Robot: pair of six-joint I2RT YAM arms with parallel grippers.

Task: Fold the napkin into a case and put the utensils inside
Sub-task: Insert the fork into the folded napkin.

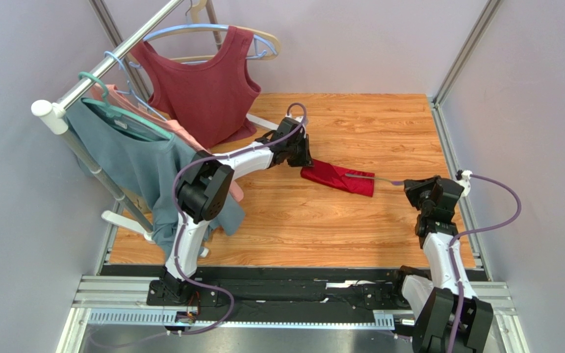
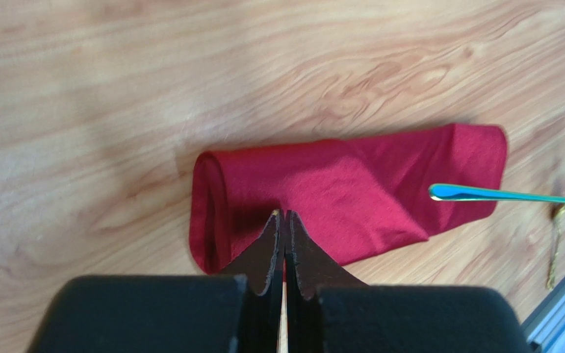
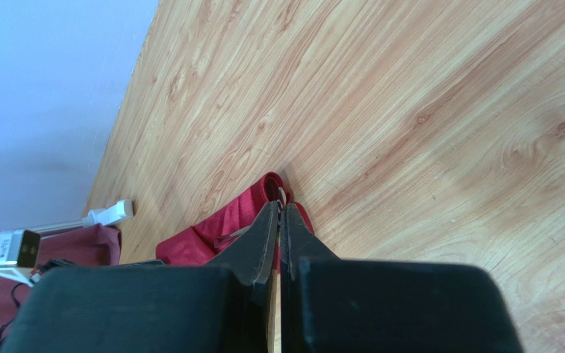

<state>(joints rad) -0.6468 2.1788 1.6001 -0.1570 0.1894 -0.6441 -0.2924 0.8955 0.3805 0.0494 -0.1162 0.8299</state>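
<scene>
On a pale wood-grain table [image 1: 352, 235] walled in by plain lilac panels, two robot arms meet over a narrow crimson case [image 1: 337, 179] lying flat near the middle of the boards, tilted from far left to near right. The left gripper [image 2: 284, 219] has its fingers pressed together with the tips set on the far long edge of the cloth, where creases run toward them. Whether a fold is caught between them cannot be told. The right gripper [image 3: 279, 213], close to the table's right edge, is clamped on a slim utensil [image 2: 506, 195], whose far end hangs over the case's right-hand end. A second gold piece [image 2: 556, 246] lies on the wood just beside the right rim.

The far-left corner is crowded by a clothes rail [image 1: 101, 73] that juts across the table, carrying a maroon sleeveless top [image 1: 204, 88] and a teal shirt [image 1: 131, 158] that drapes behind the left arm's elbow. A metal frame rail [image 1: 451, 169] borders the right side next to the right arm. Bare wood lies in front of the case and beyond it to the back wall.
</scene>
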